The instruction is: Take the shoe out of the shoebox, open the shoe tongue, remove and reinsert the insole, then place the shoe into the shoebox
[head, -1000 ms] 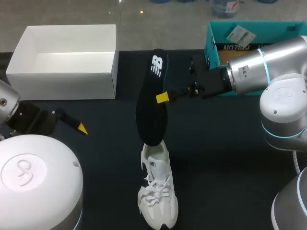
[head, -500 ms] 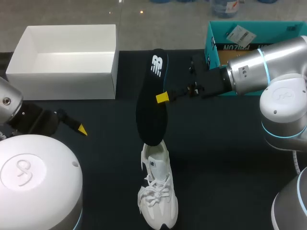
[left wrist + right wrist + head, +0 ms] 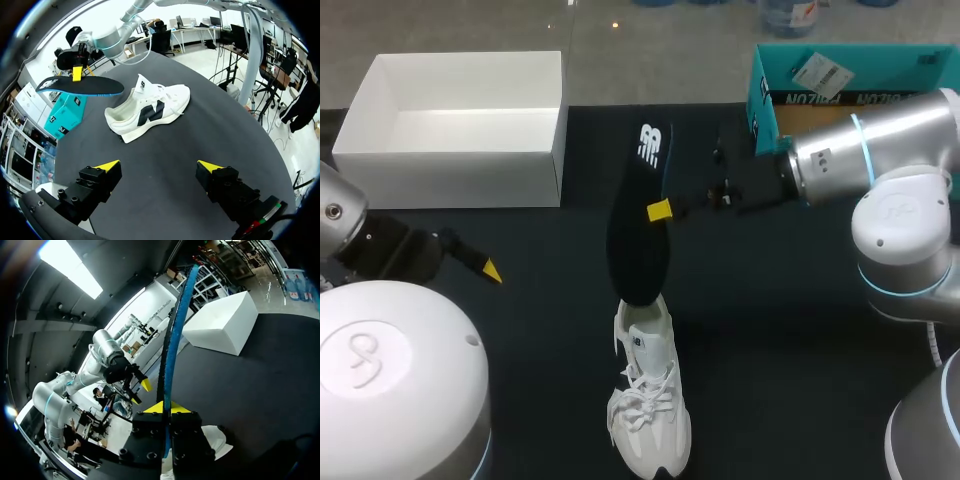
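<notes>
Right gripper (image 3: 660, 210) pinches the black insole (image 3: 638, 240) by its edge, holding it above the table with one end close to the heel of the white shoe (image 3: 648, 410). Left gripper (image 3: 159, 166) hangs wide open near the white shoebox (image 3: 450, 165), gripping nothing. The shoe stands on its sole outside the box.

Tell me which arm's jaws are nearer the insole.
Right. The right arm's jaws clamp the insole mid-length; the left arm's jaws stand open, well aside, by the white box.
</notes>
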